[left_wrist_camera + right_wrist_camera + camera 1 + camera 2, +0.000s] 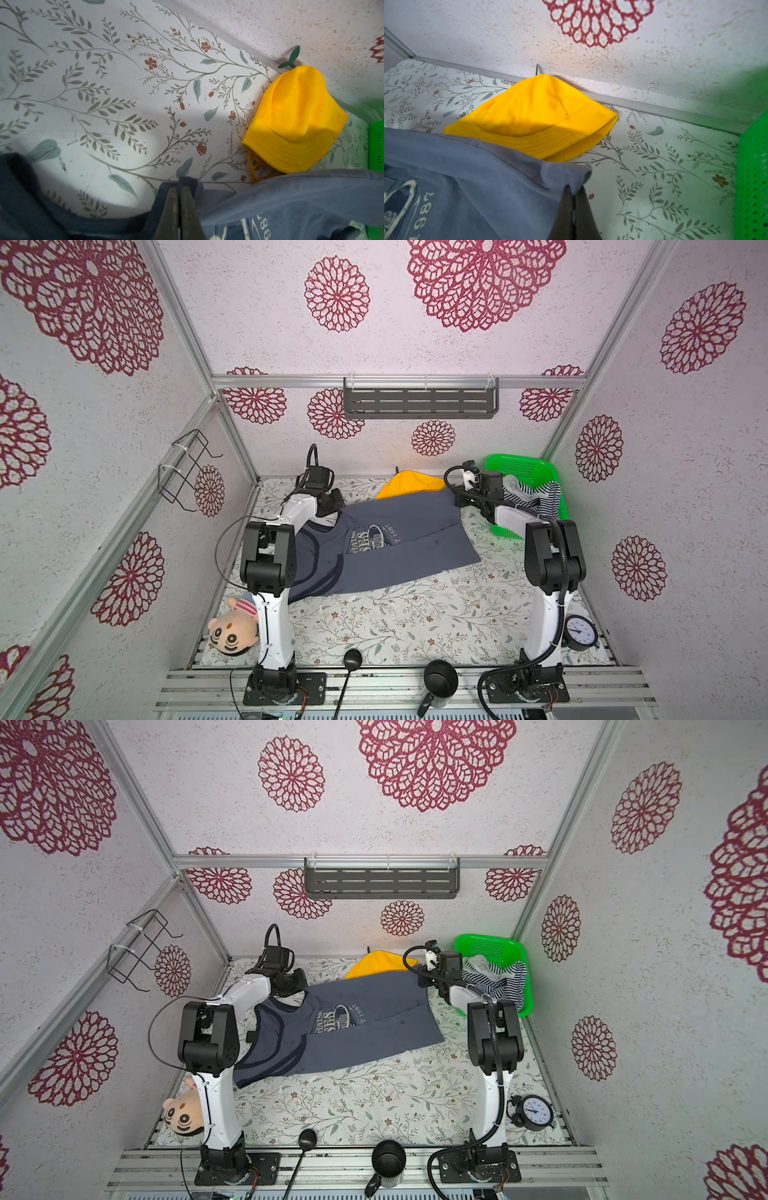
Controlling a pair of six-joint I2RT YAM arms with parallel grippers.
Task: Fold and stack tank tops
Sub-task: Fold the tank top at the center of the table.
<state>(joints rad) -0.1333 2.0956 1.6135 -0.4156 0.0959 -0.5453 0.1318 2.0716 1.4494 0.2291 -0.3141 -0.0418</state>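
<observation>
Here, your left claw (178, 189) was clamped shut on the navy-trimmed far underarm corner of the slate grey-blue tank top (395, 547), and your right claw (574, 190) was pinched shut on a far hem corner of the same top. The garment lay print-up across the far half of the floral worktop (415, 622), with its neck toward the left arm and its hem toward the right arm. Its far edge stretched between the two claws and overlapped the brim of a yellow hat (409, 485) by the back wall. The striped tank top (536, 493) sat crumpled in a green basket (519, 466) at the far right corner, just beyond the right arm.
</observation>
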